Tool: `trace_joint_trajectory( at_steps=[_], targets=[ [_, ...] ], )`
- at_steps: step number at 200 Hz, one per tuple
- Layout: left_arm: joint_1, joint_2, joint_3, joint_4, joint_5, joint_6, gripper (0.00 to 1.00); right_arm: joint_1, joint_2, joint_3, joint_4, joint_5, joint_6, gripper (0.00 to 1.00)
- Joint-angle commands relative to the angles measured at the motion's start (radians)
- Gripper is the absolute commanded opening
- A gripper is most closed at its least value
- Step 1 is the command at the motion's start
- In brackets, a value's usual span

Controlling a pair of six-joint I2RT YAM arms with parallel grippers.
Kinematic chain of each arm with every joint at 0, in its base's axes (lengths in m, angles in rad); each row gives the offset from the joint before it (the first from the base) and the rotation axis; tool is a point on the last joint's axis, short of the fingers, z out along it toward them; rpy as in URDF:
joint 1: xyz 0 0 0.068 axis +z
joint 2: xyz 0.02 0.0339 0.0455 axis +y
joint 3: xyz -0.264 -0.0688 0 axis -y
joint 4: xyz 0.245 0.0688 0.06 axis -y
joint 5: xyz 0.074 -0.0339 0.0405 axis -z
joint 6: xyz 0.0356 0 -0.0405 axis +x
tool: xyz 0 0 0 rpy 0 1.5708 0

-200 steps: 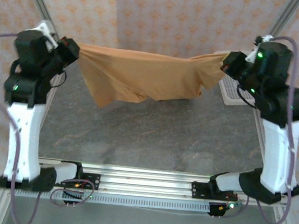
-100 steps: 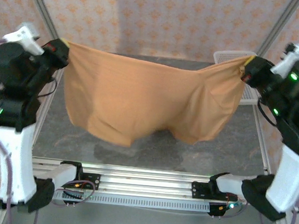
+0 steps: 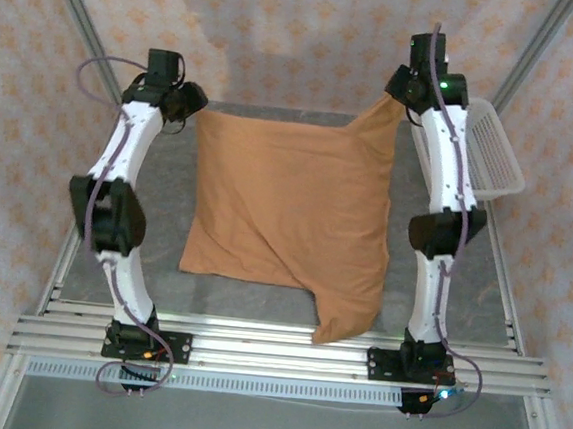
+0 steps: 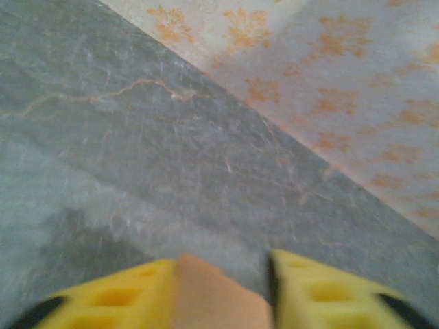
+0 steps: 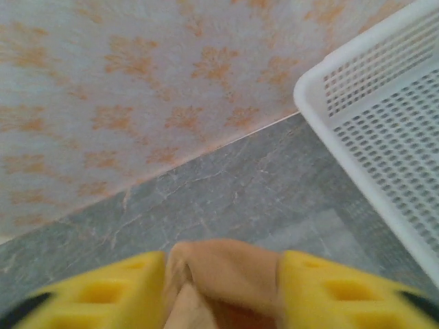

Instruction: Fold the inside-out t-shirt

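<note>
Cloth of the inside-out t-shirt [image 3: 291, 215] lies spread mostly flat across the table [image 3: 159, 178], a near-right corner drooping over the front rail; by my reading no fold is made yet. Far left, the left gripper [image 4: 223, 301] has its jaws apart with tan fabric between them. Far right, the right gripper [image 5: 223, 291] likewise stands apart around a bunched corner, beside the white basket [image 5: 384, 116].

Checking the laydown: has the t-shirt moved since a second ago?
Yes. The t-shirt came down from hanging stretched in the air onto the table.
</note>
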Motion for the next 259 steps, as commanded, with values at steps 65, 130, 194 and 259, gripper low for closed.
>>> trace_joint_trajectory(
  at_steps=[65,130,194,259],
  targets=[
    [-0.182,-0.264,-0.474,0.134,0.066,-0.049,0.67,0.044,-0.187,-0.608,0.055,-0.118,0.094,0.67],
    [-0.231,-0.171,-0.675,0.182,0.089,-0.023,0.68,0.066,-0.175,-0.999,0.295,-0.167,0.155,0.57],
    [-0.171,0.117,-0.434,0.126,0.035,-0.007,0.71,0.034,0.117,-0.755,0.281,-0.212,0.173,0.58],
    [-0.128,0.373,-0.036,0.036,0.010,0.020,0.91,-0.026,0.545,0.005,0.137,-0.338,0.242,0.58]
  ],
)
